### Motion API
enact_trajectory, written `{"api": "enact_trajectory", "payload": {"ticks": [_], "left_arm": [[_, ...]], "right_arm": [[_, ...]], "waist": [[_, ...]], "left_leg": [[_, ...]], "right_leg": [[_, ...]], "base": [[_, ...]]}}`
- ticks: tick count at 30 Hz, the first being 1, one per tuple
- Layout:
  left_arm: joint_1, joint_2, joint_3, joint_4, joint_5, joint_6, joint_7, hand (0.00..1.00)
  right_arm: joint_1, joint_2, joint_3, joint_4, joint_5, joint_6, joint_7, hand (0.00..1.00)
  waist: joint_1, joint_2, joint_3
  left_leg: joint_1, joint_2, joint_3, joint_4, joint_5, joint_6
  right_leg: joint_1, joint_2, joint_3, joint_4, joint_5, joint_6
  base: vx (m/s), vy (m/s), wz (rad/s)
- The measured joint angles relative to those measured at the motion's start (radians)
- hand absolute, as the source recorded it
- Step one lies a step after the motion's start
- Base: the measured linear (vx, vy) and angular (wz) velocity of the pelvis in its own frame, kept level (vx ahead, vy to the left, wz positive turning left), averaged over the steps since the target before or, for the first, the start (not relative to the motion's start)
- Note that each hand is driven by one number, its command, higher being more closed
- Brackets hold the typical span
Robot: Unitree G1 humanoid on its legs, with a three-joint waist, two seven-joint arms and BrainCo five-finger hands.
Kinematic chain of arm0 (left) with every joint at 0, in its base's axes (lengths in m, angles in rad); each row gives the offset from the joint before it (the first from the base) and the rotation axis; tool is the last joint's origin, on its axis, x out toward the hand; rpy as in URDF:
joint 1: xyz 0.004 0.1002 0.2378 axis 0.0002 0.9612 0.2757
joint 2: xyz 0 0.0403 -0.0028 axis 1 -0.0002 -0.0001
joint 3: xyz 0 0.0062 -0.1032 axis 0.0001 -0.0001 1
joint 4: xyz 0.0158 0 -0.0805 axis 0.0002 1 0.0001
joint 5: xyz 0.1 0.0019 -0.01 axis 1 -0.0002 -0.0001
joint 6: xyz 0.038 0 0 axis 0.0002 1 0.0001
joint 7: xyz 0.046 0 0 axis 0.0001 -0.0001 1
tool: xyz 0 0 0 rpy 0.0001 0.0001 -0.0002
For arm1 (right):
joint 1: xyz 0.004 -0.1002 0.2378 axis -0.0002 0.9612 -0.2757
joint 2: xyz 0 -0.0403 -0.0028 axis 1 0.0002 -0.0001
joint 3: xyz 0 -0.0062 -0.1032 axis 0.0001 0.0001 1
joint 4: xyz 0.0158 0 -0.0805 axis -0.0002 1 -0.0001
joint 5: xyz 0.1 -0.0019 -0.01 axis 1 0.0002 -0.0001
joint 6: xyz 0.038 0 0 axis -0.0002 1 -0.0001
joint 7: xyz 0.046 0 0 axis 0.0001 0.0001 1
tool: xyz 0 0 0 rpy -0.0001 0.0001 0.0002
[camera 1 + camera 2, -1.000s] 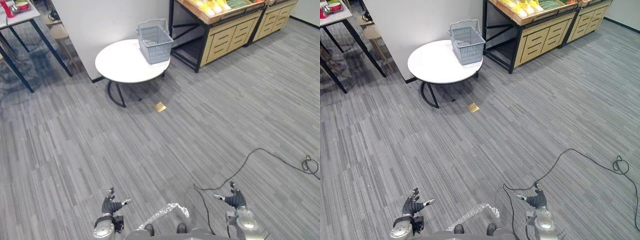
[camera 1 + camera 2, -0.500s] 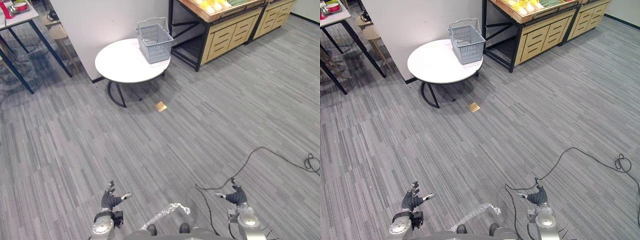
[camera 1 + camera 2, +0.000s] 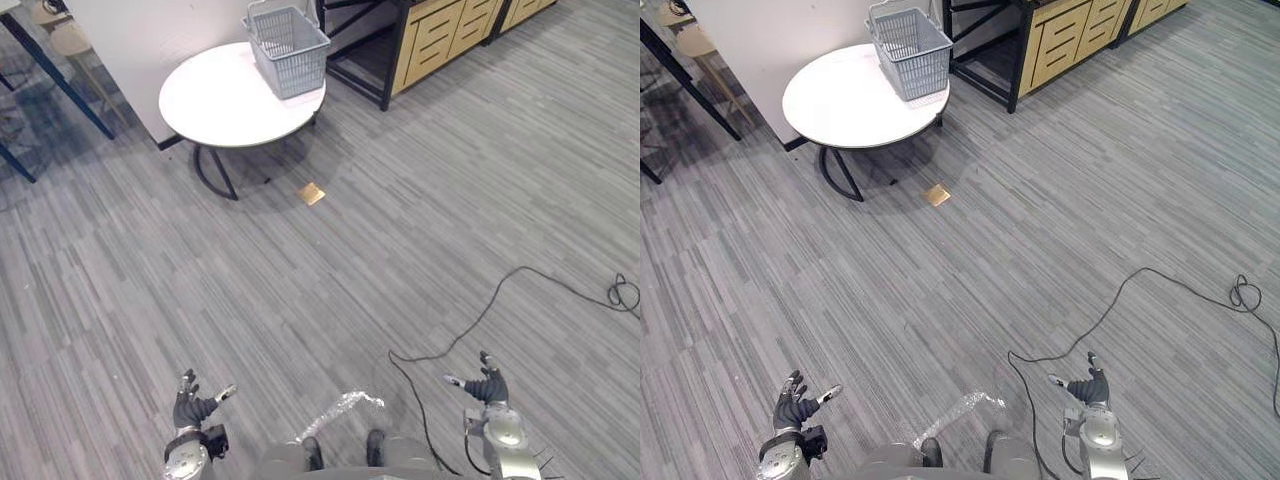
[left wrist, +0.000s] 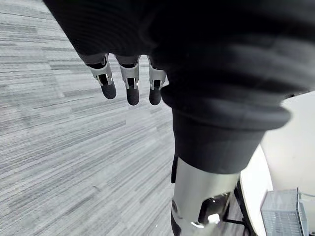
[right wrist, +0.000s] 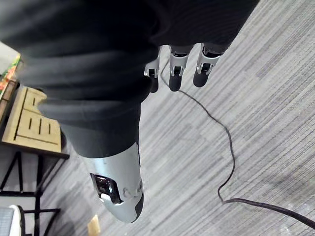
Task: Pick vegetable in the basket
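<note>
The grey basket (image 3: pixel 288 38) stands on the round white table (image 3: pixel 215 100), at the far right edge of the tabletop, well apart from the robot. Just past the table's right side is a wooden shelf with drawers (image 3: pixel 432 40). I cannot tell where the vegetable is, or what kind it is. The left hand (image 3: pixel 190 408) hangs low over the grey floor with its fingers straight and spread, and it holds nothing. The right hand (image 3: pixel 487 386) is the same, open and empty. A vegetable is most likely light and a bit smooth, and some kinds bruise if squeezed hard. I think the best place to take it is round its thick middle, thumb on one side and fingers on the other, softly. The basket looks like thin mesh, probably light, so it could slide if bumped.
</note>
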Motion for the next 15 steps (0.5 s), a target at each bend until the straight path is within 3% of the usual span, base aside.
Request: {"api": "enact_trajectory", "payload": {"ticks": [1, 3, 4, 5, 6, 7, 8, 9, 10, 11, 12, 13, 15], "left_arm": [[-0.004, 0.003, -0.003, 0.001, 0.0, 0.0, 0.004, 0.0], [-0.046, 0.003, -0.007, 0.005, 0.0, 0.0, 0.01, 0.0], [-0.075, -0.001, -0.007, 0.007, 0.0, 0.0, 0.011, 0.0], [-0.086, -0.003, -0.006, 0.008, 0.0, -0.003, 0.013, 0.0], [-0.086, -0.003, -0.005, 0.008, 0.0, -0.003, 0.014, 0.0], [-0.08, 0.003, -0.009, 0.02, 0.0, -0.004, 0.014, 0.0], [-0.115, -0.02, -0.016, 0.052, 0.001, 0.001, 0.009, 0.0], [-0.132, -0.041, -0.019, 0.047, 0.0, -0.001, 0.008, 0.0], [-0.133, -0.054, -0.019, 0.047, 0.0, -0.003, 0.009, 0.0], [-0.122, -0.076, -0.019, 0.047, 0.0, -0.004, 0.008, 0.0], [-0.111, -0.084, -0.026, 0.046, 0.0, -0.006, 0.006, 0.0], [-0.107, -0.082, -0.038, 0.046, 0.0, -0.006, 0.006, 0.0], [-0.105, -0.084, -0.039, 0.043, -0.005, -0.005, 0.007, 0.0]], "right_arm": [[0.0, -0.001, 0.001, -0.012, 0.005, 0.0, 0.0, 0.0], [-0.009, -0.011, 0.001, -0.054, 0.017, -0.002, 0.0, 0.0], [-0.022, -0.017, 0.003, -0.062, 0.017, -0.003, 0.001, 0.0], [-0.026, -0.025, 0.018, -0.065, 0.017, -0.004, 0.001, 0.0], [-0.026, -0.025, 0.019, -0.066, 0.017, -0.004, 0.001, 0.0], [-0.017, -0.032, 0.037, -0.081, 0.017, -0.006, 0.001, 0.0], [-0.048, -0.046, 0.038, -0.079, 0.017, -0.003, 0.003, 0.0], [-0.056, -0.047, 0.039, -0.084, 0.017, -0.003, 0.005, 0.0], [-0.059, -0.048, 0.043, -0.089, 0.019, -0.003, 0.005, 0.0], [-0.062, -0.049, 0.059, -0.106, 0.02, -0.004, 0.005, 0.0], [-0.056, -0.044, 0.063, -0.116, 0.021, -0.004, 0.004, 0.0], [-0.055, -0.031, 0.063, -0.131, 0.031, -0.009, -0.003, 0.0], [-0.053, -0.017, 0.069, -0.17, 0.056, -0.018, -0.007, 0.0]], "waist": [[-0.004, -0.001, 0.0], [-0.019, 0.024, 0.013], [-0.024, 0.034, 0.03], [-0.034, 0.031, 0.035], [-0.034, 0.03, 0.035], [-0.046, 0.019, 0.03], [-0.038, 0.07, 0.042], [-0.041, 0.064, 0.044], [-0.041, 0.065, 0.05], [-0.034, 0.062, 0.065], [-0.032, 0.071, 0.071], [-0.024, 0.066, 0.085], [0.011, 0.039, 0.09]], "left_leg": [[0.02, 0.002, -0.007, -0.015, -0.004, 0.0], [0.094, 0.037, -0.04, -0.087, -0.004, -0.011], [0.128, 0.061, -0.048, -0.094, -0.005, -0.032], [0.167, 0.077, -0.059, -0.091, -0.011, -0.075], [0.169, 0.078, -0.059, -0.091, -0.011, -0.078], [0.216, 0.086, -0.078, -0.06, -0.021, -0.123], [0.193, 0.133, -0.073, 0.025, 0.023, -0.203], [0.136, 0.117, -0.079, 0.149, 0.161, -0.207], [0.106, 0.114, -0.075, 0.229, 0.259, -0.182], [0.043, 0.127, -0.07, 0.416, 0.475, -0.176], [-0.031, 0.176, -0.06, 0.617, 0.452, -0.171], [-0.135, 0.226, -0.028, 0.829, 0.364, -0.131], [-0.283, 0.246, 0.035, 0.904, 0.261, -0.097]], "right_leg": [[-0.027, 0.0, -0.012, -0.018, -0.002, -0.001], [-0.128, 0.023, -0.056, -0.16, 0.022, -0.008], [-0.167, 0.049, -0.079, -0.29, 0.095, -0.019], [-0.176, 0.077, -0.083, -0.461, 0.218, -0.053], [-0.175, 0.078, -0.082, -0.467, 0.225, -0.053], [-0.166, 0.094, -0.069, -0.533, 0.461, -0.158], [-0.177, 0.109, -0.097, -0.436, 0.386, -0.191], [-0.157, 0.088, -0.1, -0.401, 0.317, -0.18], [-0.119, 0.087, -0.101, -0.408, 0.292, -0.178], [0.005, 0.088, -0.089, -0.475, 0.252, -0.171], [0.104, 0.11, -0.091, -0.546, 0.243, -0.17], [0.226, 0.129, -0.092, -0.625, 0.233, -0.176], [0.355, 0.126, -0.068, -0.721, 0.23, -0.177]], "base": [[0.57, 0.046, 0.39], [0.67, -0.022, 0.57], [0.78, -0.096, 0.57], [0.7, -0.103, 0.37], [0.79, -0.131, 0.42], [0.79, -0.109, 0.16], [0.93, -0.148, 0.31], [0.75, -0.136, 0.08], [0.76, -0.205, 0.21], [0.76, -0.176, 0.09], [0.88, -0.172, 0.13], [0.7, -0.098, 0.0], [0.62, -0.082, -0.14]]}}
